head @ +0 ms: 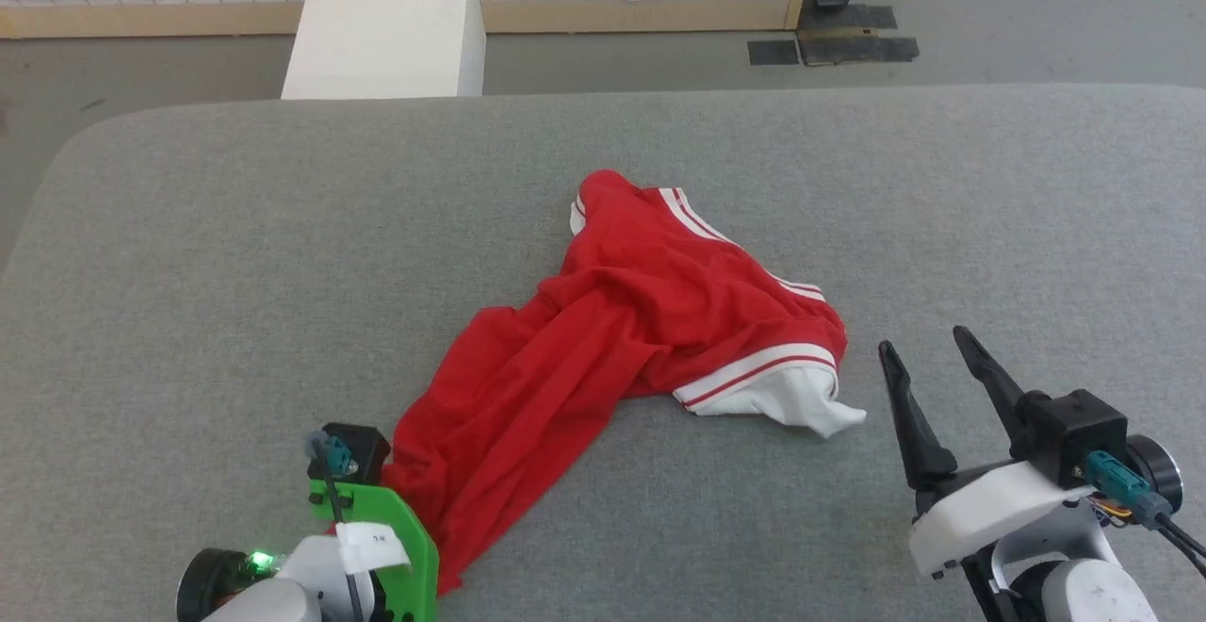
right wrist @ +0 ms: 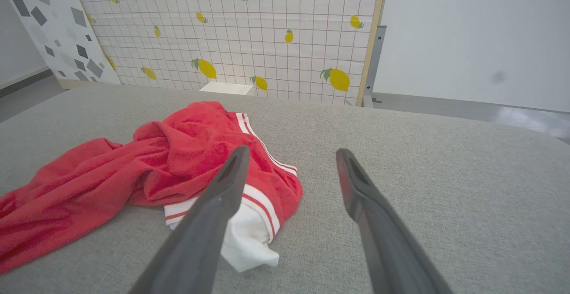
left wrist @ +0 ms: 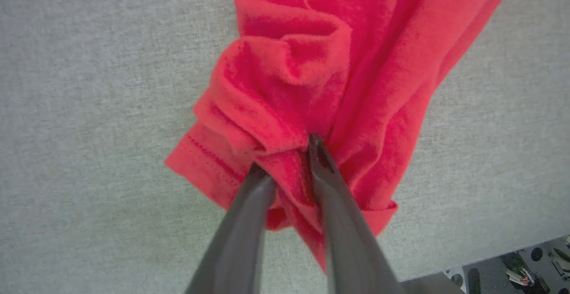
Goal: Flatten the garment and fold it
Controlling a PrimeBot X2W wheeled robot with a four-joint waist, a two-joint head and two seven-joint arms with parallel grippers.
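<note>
The garment [head: 622,320] lies crumpled in the middle of the grey table [head: 188,273], red with a white sleeve [head: 791,405] and striped trim toward the right; no print shows. One red end stretches to the lower left, where my left gripper [left wrist: 285,156] is shut on a bunched fold of the hem [left wrist: 285,120]. In the head view the left gripper's fingers are hidden behind its green mount [head: 396,537]. My right gripper [head: 928,344] stands open just right of the white sleeve [right wrist: 249,236], holding nothing, its fingers [right wrist: 227,182] apart above the table.
A white box [head: 386,28] stands beyond the table's far edge, before a lemon-print grid panel [right wrist: 249,31]. Dark floor plates [head: 839,42] lie at the far right. The table's near edge [left wrist: 467,263] runs close to my left gripper.
</note>
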